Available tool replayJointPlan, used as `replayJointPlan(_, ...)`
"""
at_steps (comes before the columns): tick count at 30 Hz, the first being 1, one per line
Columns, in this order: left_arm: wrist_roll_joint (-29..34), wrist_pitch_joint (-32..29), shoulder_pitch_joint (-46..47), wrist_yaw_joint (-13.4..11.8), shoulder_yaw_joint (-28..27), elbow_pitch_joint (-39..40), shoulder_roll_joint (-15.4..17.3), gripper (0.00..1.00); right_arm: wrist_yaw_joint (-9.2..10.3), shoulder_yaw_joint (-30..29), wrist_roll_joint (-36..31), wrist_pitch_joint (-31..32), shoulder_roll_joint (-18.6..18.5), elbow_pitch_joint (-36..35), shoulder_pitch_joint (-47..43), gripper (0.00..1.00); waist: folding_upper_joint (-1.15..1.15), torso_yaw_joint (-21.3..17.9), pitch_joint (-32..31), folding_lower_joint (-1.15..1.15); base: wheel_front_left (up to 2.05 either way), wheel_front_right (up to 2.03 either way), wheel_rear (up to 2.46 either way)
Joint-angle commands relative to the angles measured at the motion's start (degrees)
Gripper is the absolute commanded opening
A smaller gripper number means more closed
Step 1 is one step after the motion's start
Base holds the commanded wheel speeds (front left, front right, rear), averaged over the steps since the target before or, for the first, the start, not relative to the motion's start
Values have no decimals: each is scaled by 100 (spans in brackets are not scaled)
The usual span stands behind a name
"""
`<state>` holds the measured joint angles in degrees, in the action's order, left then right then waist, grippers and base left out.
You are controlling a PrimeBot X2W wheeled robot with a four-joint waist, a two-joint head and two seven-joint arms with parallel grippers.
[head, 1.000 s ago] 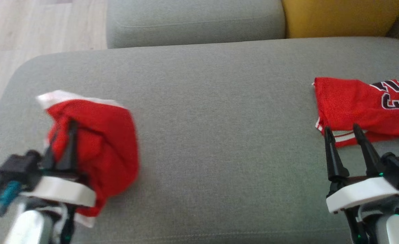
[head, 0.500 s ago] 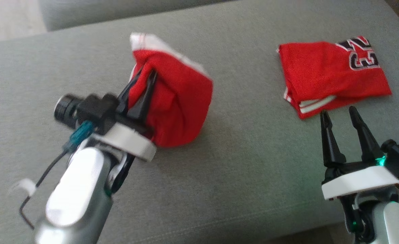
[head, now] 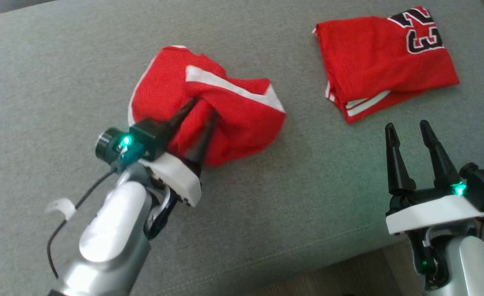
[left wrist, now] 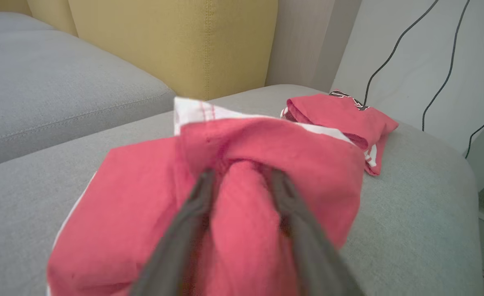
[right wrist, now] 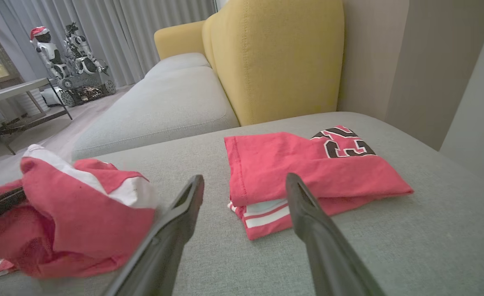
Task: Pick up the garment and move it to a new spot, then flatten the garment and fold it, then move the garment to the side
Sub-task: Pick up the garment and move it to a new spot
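Jaws of the left gripper (head: 204, 107) stand parted astride a fold of the crumpled red garment (head: 242, 119), heaped mid-cushion on the grey sofa (head: 61, 61), left of the folded jersey (head: 373, 61); withdraw straight back to avoid snagging, while the right gripper (head: 406, 124) waits spread and empty.

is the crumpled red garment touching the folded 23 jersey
Apart. The head view shows bare grey cushion between the crumpled red garment and the folded jersey.

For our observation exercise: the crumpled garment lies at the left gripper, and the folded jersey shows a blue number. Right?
No: the number on the folded jersey is black, as the right wrist view shows. The crumpled garment is at the left gripper.
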<state>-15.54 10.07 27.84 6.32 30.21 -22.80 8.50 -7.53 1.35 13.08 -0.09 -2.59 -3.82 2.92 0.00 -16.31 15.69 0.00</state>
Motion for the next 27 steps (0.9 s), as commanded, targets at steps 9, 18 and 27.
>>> replayJointPlan(9, -386, 364, -497, -391, -644, 633, 59, 100, 4, 67, -262, 69, -29, -192, 198, 100, 0, 667, -407, 0, 0, 0, 0)
replayJointPlan(18, -528, 469, -1151, -944, -1445, 1264, 432, 100, 4, -3, -402, 271, -29, -264, 102, 100, 0, 1274, -800, 0, 0, 0, 0)
replayJointPlan(27, -642, 371, -1796, -1079, -1837, 1590, 903, 100, 4, -36, -443, 407, -29, -267, -61, 100, 0, 1542, -1121, 0, 0, 0, 0)
